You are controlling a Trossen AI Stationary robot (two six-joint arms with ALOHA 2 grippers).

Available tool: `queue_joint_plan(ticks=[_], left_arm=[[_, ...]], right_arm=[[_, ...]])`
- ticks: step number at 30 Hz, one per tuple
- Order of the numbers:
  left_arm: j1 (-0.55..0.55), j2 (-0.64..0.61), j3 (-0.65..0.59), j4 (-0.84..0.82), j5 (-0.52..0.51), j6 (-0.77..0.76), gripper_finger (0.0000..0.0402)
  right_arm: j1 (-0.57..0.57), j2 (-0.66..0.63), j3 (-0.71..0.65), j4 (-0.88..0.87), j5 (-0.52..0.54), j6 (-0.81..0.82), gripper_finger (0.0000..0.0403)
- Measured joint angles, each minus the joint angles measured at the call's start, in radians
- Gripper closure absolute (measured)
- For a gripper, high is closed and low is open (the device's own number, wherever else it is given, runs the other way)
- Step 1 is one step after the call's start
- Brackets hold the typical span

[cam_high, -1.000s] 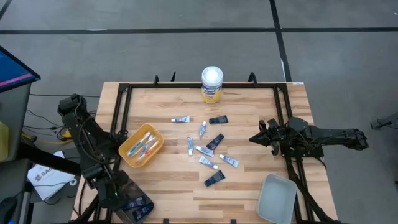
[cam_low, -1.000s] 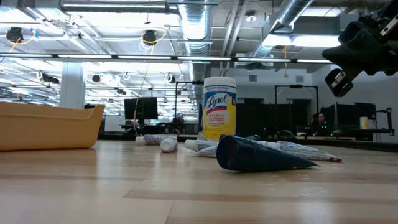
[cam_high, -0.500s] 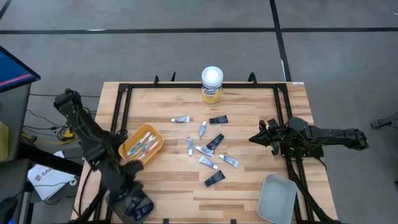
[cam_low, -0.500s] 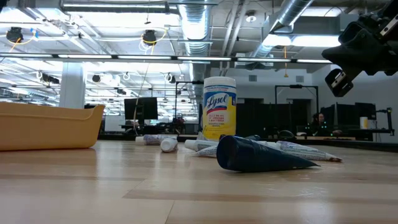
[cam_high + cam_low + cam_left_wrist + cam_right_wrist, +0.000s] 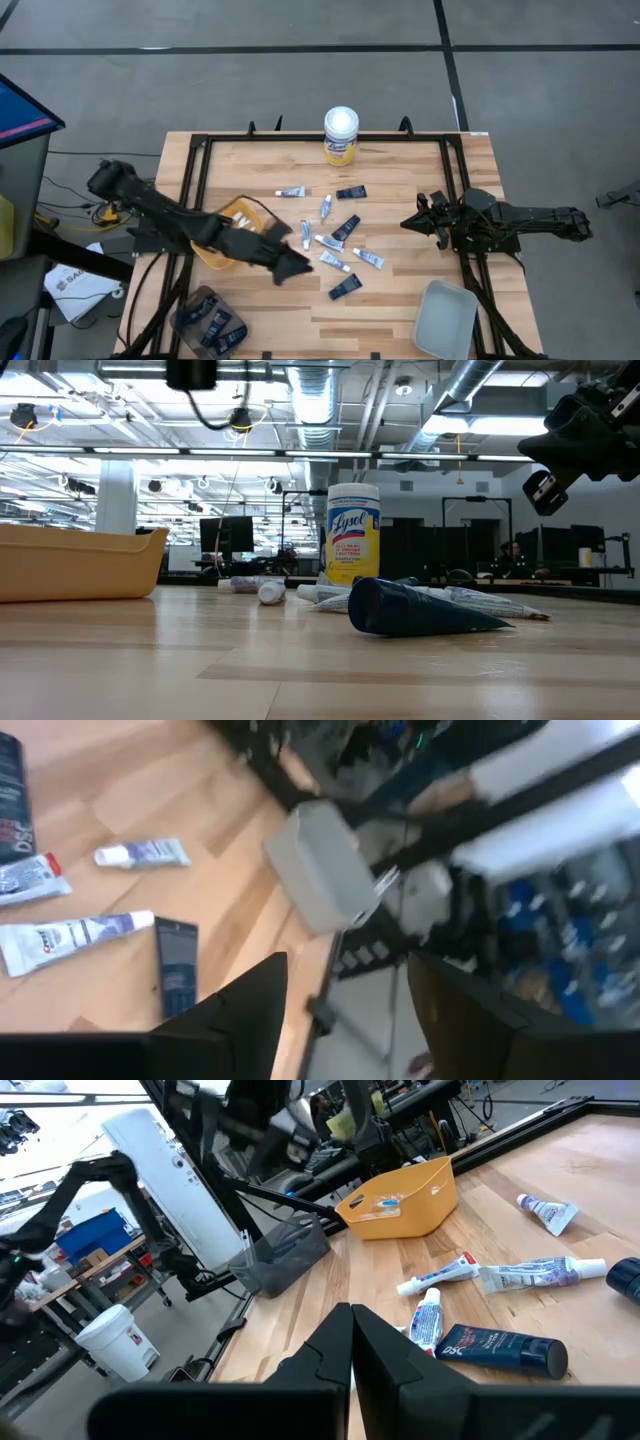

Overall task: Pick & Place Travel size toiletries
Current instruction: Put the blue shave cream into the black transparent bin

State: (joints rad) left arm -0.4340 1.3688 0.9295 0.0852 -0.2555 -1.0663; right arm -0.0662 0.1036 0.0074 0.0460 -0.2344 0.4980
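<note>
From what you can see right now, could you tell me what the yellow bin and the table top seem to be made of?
Yellow bin: probably moulded plastic, with smooth, thin, evenly coloured walls. Table top: wood, apparently butcher-block, with visible jointed light planks and a satin sheen.

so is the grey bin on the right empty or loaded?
Empty. The high view shows the grey bin with a bare floor; the tubes lie on the table.

Canister at upper centre of the high view, behind everything. Below it, toiletries scattered mid-table. Left of them, bin partly under the left arm, with left gripper reaching across just beside the lower-left tubes. Far right, right gripper at table edge. Tray in lower right corner.
</note>
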Motion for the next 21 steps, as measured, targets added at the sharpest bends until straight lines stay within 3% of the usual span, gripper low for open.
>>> queue_joint_plan(ticks=[8, 17, 21], left_arm=[[0.007, 0.309, 0.190, 0.002, 0.069, 0.145, 0.0206], [0.006, 0.535, 0.277, -0.005, 0.022, 0.199, 0.0206], [-0.003, 0.596, 0.277, -0.007, -0.061, 0.222, 0.0206]], right_arm=[[0.000, 0.000, 0.000, 0.000, 0.000, 0.000, 0.0403], [0.000, 0.000, 0.000, 0.000, 0.000, 0.000, 0.0403], [0.000, 0.000, 0.000, 0.000, 0.000, 0.000, 0.0403]])
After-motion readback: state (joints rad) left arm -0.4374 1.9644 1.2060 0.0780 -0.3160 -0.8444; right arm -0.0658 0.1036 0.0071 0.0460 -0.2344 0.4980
